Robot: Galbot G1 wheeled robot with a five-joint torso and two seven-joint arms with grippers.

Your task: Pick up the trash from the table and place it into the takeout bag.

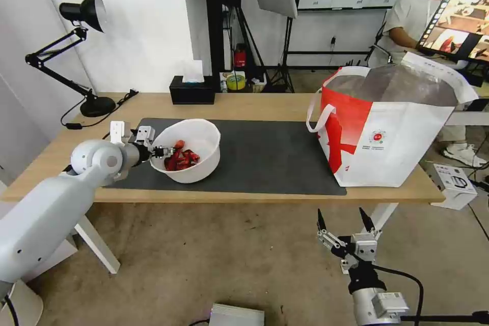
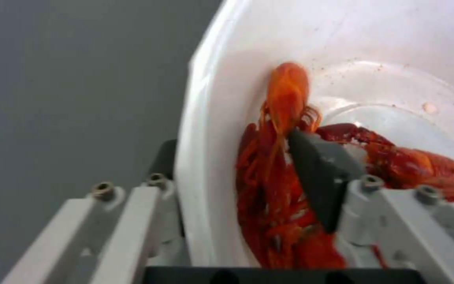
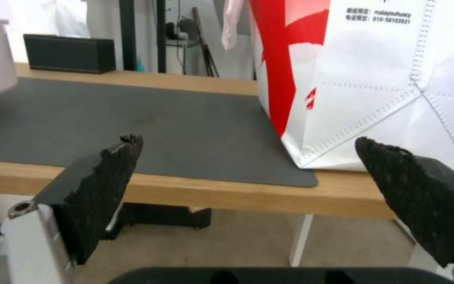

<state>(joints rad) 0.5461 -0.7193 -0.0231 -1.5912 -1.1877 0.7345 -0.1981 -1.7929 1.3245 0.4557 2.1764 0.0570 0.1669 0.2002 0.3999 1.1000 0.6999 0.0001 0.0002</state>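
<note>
light-wood table (image 1: 244, 104) on white legs runs across the room, a dark grey mat (image 1: 265, 158) covering most of its middle and a black tissue box (image 1: 192, 92) near its far edge. on the left part of the mat sits the white bowl (image 1: 196, 135), tilted, with red crayfish shells (image 1: 179, 159) heaped inside against its near wall. the left gripper (image 1: 162, 152) has reached in from the robot's left and straddles the bowl's rim; in the left wrist view one dark finger (image 2: 319, 177) lies inside among the shells (image 2: 280, 185) while the other sits outside the white wall (image 2: 206, 130), the two still apart and closing with the bowl's edge between them, so it is not yet clamped on the bowl. the takeout bag (image 1: 392, 135), white and red with a silver lining and a small round red logo, stands upright at the right end of the table, partly on the mat's corner, its mouth open and a white loop handle (image 1: 320, 114) hanging on the side that faces the bowl; bowl and bag are well apart. the right gripper (image 1: 345, 224) hangs below and in front of the table edge, near the bag's end, its black-padded fingers (image 3: 101, 189) spread wide and empty, pointing up toward the bag's lower corner (image 3: 343, 130).
</note>
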